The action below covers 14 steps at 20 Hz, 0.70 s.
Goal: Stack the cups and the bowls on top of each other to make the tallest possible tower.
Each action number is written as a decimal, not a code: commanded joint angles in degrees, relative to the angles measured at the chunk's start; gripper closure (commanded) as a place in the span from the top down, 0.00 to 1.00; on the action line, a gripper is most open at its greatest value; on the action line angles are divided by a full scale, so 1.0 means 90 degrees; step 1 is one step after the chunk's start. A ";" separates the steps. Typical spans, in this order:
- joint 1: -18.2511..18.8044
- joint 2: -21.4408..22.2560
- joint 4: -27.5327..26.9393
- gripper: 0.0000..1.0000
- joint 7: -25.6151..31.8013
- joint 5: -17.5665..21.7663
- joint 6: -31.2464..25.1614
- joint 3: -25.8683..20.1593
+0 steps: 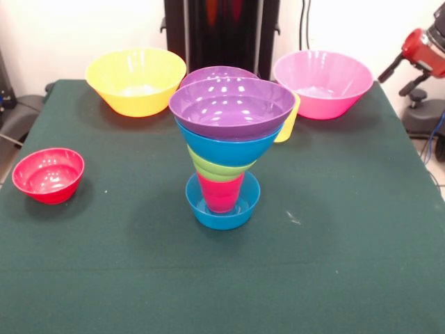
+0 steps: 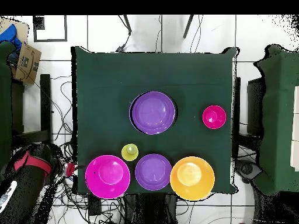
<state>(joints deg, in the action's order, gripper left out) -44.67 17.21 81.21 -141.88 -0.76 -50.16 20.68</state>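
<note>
The tower stands mid-table: a small blue bowl (image 1: pixel 222 209) at the base, a red cup (image 1: pixel 221 191) in it, then a lime green bowl (image 1: pixel 215 169), a medium blue bowl (image 1: pixel 226 146) and a purple bowl (image 1: pixel 231 108) (image 2: pixel 153 112) on top. Loose on the cloth are a second purple bowl (image 1: pixel 215 73) (image 2: pixel 153 171), a yellow cup (image 1: pixel 286 125) (image 2: pixel 129 152), a large yellow bowl (image 1: pixel 135 80) (image 2: pixel 192 178), a large pink bowl (image 1: pixel 322 82) (image 2: pixel 107 176) and a small red bowl (image 1: pixel 48 175) (image 2: pixel 214 116). My gripper (image 1: pixel 407 73) (image 2: pixel 69 170) hangs off the table's side, holding nothing.
The green cloth table (image 1: pixel 348 264) (image 2: pixel 105 76) carries everything. The red and black arm (image 2: pixel 29 169) is folded beside the table's corner. A cardboard box (image 2: pixel 26 61) and cables lie on the floor around the table.
</note>
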 commanded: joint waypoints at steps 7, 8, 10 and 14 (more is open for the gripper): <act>-0.0108 -0.0471 -0.0256 1.00 -0.0254 0.0625 0.0140 -0.0314; -0.0084 -0.0463 -0.0283 1.00 -0.0226 0.0619 0.0091 -0.0326; -0.0088 -0.0438 -0.0320 1.00 -0.0202 0.0624 -0.0013 -0.0325; -0.0131 -0.0570 -0.0363 1.00 -0.0299 0.0594 0.0097 -0.0364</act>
<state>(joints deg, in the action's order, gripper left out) -46.07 15.27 80.91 -141.88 1.46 -49.91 21.46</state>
